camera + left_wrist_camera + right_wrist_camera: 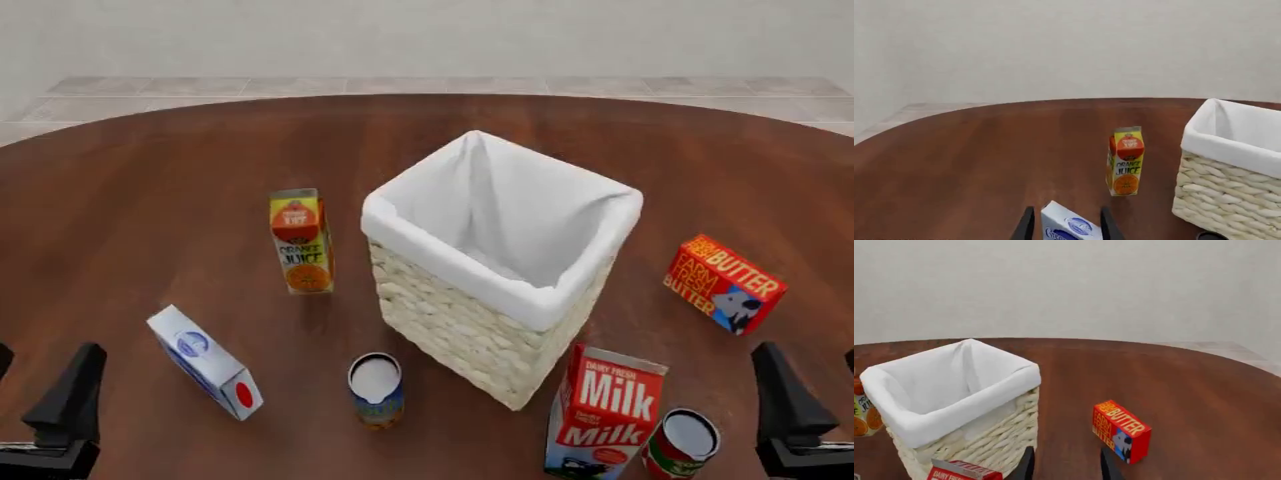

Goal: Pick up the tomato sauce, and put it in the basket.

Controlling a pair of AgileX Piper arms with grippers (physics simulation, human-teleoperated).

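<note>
The tomato sauce [682,443], a small red-labelled can with a silvery top, stands near the table's front edge at the right, beside the milk carton [605,413]. Neither wrist view shows it. The basket [454,320], cream wicker with a white lining, sits in the middle of the table; its wall [1227,195] also shows in the left wrist view and again [981,440] in the right wrist view. My right gripper [817,385] is open and empty, just right of the can. My left gripper [34,385] is open at the front left.
An orange juice carton [302,241] stands left of the basket. A blue-and-white carton [204,362] lies tilted at the front left, ahead of the left fingers [1026,227]. A blue-and-yellow can [375,390] stands before the basket. A red butter box [723,284] lies at the right.
</note>
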